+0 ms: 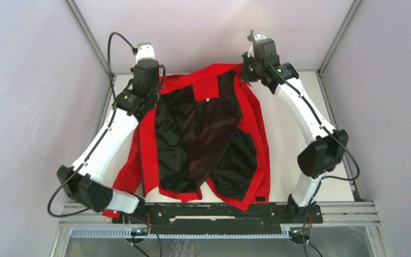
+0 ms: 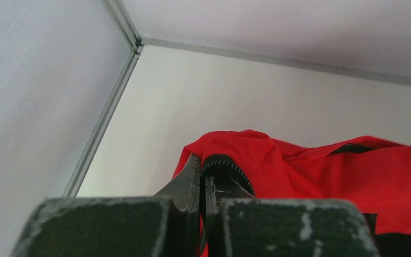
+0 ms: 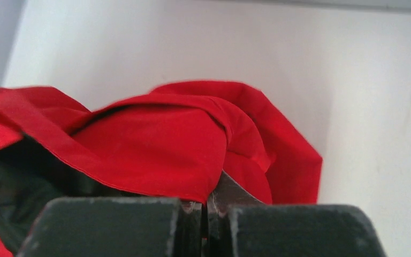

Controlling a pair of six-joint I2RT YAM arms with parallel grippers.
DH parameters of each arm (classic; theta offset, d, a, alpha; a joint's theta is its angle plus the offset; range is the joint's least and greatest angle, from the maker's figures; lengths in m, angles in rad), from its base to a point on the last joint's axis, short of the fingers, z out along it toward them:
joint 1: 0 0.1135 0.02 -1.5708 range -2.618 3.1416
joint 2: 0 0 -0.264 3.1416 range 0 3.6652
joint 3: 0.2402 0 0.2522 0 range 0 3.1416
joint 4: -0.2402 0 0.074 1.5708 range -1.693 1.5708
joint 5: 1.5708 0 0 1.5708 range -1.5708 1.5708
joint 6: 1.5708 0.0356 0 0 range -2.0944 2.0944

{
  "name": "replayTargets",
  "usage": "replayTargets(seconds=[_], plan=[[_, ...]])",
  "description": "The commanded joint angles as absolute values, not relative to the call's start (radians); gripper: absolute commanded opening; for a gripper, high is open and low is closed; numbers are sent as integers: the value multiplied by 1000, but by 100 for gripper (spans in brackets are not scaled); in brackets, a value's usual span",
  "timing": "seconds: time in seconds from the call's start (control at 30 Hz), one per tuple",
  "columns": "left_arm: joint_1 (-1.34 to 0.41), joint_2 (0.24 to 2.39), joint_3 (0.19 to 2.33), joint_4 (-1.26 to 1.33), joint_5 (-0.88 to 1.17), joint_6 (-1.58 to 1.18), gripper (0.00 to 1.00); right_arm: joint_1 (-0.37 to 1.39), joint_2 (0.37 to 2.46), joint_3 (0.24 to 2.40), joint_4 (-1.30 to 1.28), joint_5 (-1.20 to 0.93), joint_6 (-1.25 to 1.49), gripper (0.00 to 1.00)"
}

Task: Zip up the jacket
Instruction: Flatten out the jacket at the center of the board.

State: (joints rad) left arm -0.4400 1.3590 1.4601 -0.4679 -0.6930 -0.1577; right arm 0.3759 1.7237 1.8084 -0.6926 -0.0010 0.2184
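From above, one jacket (image 1: 206, 134) is held up spread open over the table (image 1: 289, 128), black lining up. Two arms reach its far corners, one at each.

Left wrist view: the left gripper (image 2: 202, 174) has both fingers clenched on a red edge of the jacket.

Right wrist view: the right gripper (image 3: 207, 201) has its two fingers pressed together, grasping a red fold of the jacket.

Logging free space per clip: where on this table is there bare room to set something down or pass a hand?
Widest bare table lies between the right arm and the right edge of the jacket. A bare strip also runs beyond the collar to the back wall. Crowded: the left side, where the left arm overhangs the jacket, and the near edge.
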Motion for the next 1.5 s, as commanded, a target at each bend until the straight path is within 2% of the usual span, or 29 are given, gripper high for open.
replayTargets(seconds=[0.0, 0.23, 0.27, 0.3, 0.33, 0.37, 0.4, 0.47, 0.53, 1.03, 1.23, 1.47], plan=[[-416, 1490, 1698, -448, -727, -142, 0, 391, 1843, 2105, -663, -58, 272, 0], [-387, 1865, 2188, -623, -689, -134, 0, 409, 2156, 2510, -687, -92, 329, 0], [-378, 1921, 2262, -662, -664, -145, 0, 406, 2193, 2548, -687, -108, 340, 3], [-373, 1968, 2316, -692, -640, -153, 1, 404, 2219, 2548, -679, -134, 346, 14], [-371, 2004, 2351, -710, -626, -158, 11, 399, 2222, 2527, -662, -149, 355, 27], [-370, 2022, 2356, -709, -610, -161, 23, 395, 2214, 2488, -643, -163, 357, 46], [-370, 2027, 2333, -699, -589, -164, 34, 389, 2199, 2442, -619, -179, 358, 58], [-370, 2000, 2257, -666, -554, -181, 55, 374, 2148, 2345, -581, -217, 358, 70], [-370, 1934, 2156, -618, -508, -197, 67, 360, 2083, 2237, -561, -242, 357, 77], [-372, 1267, 1474, -544, -250, -338, 72, 346, 1298, 1283, -372, -176, 377, 77], [-370, 1012, 1167, -505, -111, -391, 72, 373, 1070, 1008, -397, -176, 403, 74], [-370, 792, 1047, -600, -19, -356, 73, 434, 890, 737, -353, -135, 473, 74]])
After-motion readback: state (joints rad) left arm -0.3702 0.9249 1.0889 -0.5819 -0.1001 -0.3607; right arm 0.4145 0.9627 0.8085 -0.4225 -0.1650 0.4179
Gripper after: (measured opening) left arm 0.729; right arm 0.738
